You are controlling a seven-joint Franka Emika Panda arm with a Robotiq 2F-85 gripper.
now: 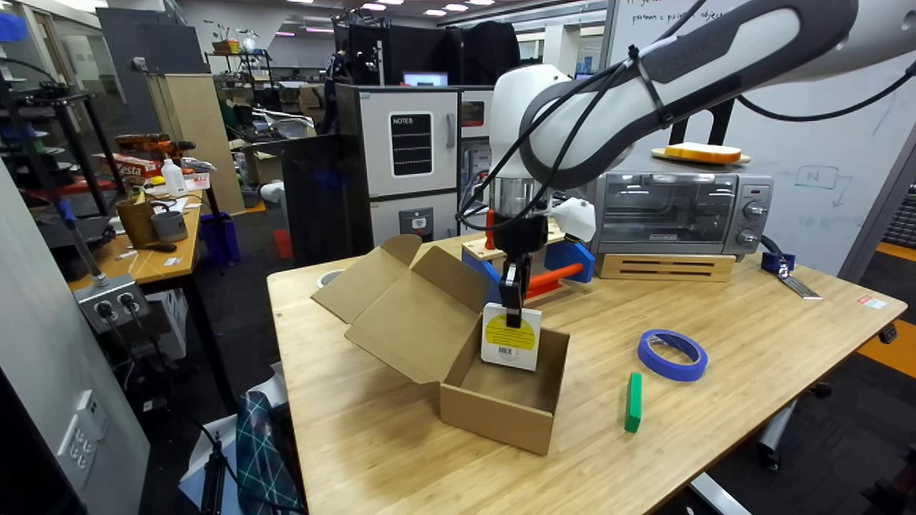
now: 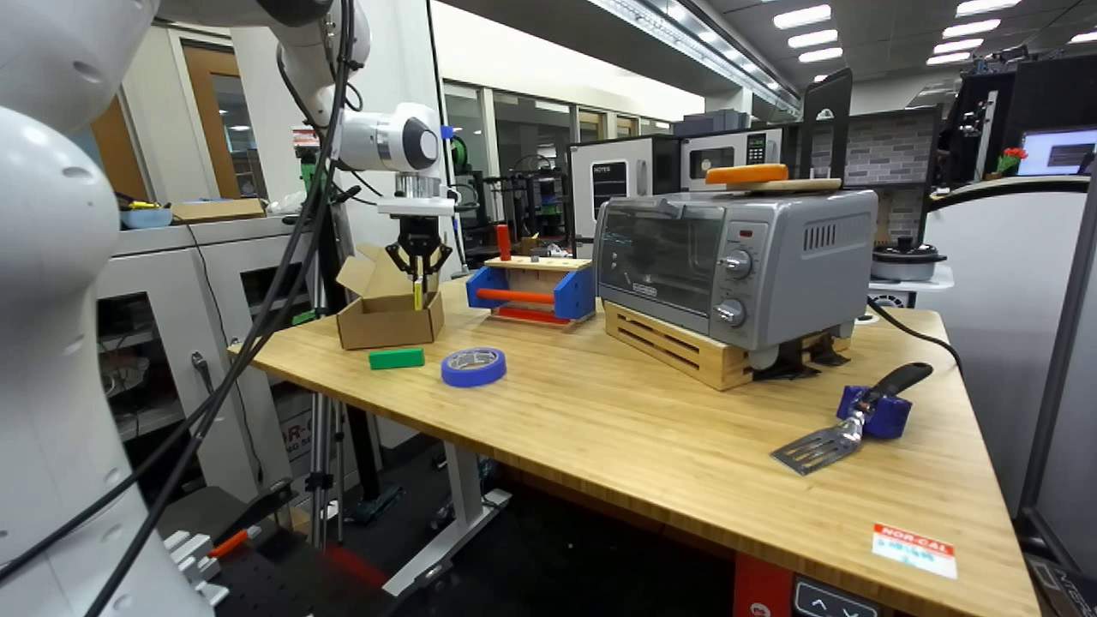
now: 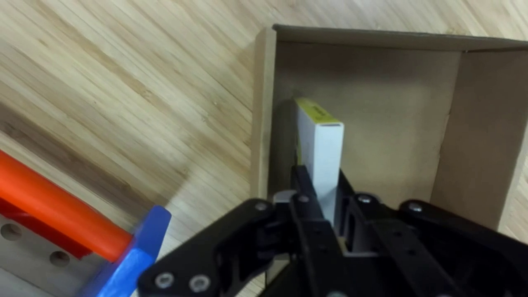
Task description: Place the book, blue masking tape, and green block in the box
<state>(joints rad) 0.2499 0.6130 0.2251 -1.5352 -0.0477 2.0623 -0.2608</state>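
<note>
1. While the gripper hangs over the open box, its fingers pinch the book, one against each broad face, the gap just the book's thickness; they have hold of nothing else.
2. In the wrist view, taking 12 as the top, the book reaches out from the fingers toward 12 o'clock, on edge and nearly upright; its narrow edge runs 12 to 6, roughly in line with the side wall at 9 o'clock, near it but apart.
3. The wider stretch of the box's floor spreads from 12 round to 3 o'clock; the coming move, I judge, is straight down and release, and the book may then topple toward 3, where there is room; whether its lower edge touches the floor, I cannot tell.
4. In an exterior view, again with 12 at the top, the tape lies flat on the table between 3 and 4 o'clock from the gripper; the green block lies at about 4, its long axis 12 to 6; both sit outside the box, so they seem left to do.
</note>
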